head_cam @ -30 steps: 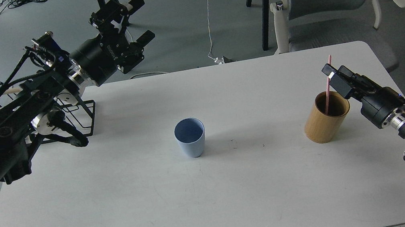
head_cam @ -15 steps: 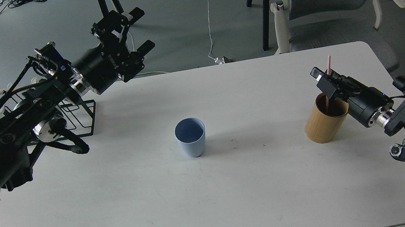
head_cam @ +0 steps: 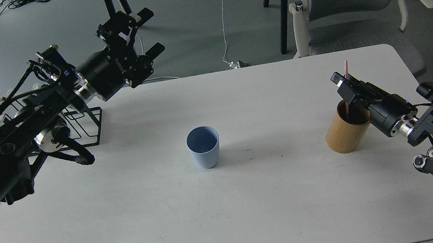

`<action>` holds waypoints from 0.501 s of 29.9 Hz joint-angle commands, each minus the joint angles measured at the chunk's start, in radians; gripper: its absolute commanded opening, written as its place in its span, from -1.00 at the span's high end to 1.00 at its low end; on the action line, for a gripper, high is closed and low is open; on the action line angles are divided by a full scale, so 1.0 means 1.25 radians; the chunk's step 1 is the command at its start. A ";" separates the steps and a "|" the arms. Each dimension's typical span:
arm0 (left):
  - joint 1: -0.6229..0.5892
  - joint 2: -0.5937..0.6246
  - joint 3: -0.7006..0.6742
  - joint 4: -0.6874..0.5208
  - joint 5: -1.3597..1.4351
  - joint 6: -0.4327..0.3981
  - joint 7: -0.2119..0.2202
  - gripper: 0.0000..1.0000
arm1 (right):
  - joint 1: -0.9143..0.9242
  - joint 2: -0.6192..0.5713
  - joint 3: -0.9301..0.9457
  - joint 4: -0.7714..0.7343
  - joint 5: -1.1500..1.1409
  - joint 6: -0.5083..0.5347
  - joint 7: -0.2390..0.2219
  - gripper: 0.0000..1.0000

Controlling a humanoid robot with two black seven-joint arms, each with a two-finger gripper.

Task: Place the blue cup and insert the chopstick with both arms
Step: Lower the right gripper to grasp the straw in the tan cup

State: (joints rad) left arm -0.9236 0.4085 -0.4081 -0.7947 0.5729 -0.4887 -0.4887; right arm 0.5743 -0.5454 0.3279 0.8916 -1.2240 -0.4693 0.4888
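Blue cup (head_cam: 203, 147): light-blue, matte, no handle, tapers to base, darker inside; upright mid-worktop (head_cam: 170, 215), empty. Pink chopstick (head_cam: 345, 68) stands in tan wooden cup (head_cam: 345, 129) at right, right tool (head_cam: 345, 83) closed round it. Left tool (head_cam: 142, 35) spread wide, holding nothing, off the worktop's far-left corner; lettering on its body too small to read.

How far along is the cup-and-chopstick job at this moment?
Done: the blue cup stands upright mid-table, empty. In hand: the right gripper is at the chopstick, which sits in the wooden cup; whether its fingers have closed is unclear. The left gripper is open, away. Left: carry and insert the chopstick.
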 commanded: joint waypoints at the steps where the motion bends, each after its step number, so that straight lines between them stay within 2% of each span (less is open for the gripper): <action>1: 0.000 0.001 0.000 0.000 -0.001 0.000 0.000 -0.90 | 0.002 -0.001 -0.001 0.003 0.000 -0.001 0.000 0.51; 15: 0.016 0.001 -0.017 0.000 -0.002 0.000 0.000 -0.90 | 0.006 -0.009 -0.001 0.008 -0.006 -0.009 0.000 0.71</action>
State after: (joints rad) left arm -0.9054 0.4097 -0.4259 -0.7946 0.5719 -0.4887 -0.4887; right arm 0.5809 -0.5552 0.3267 0.9012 -1.2293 -0.4769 0.4888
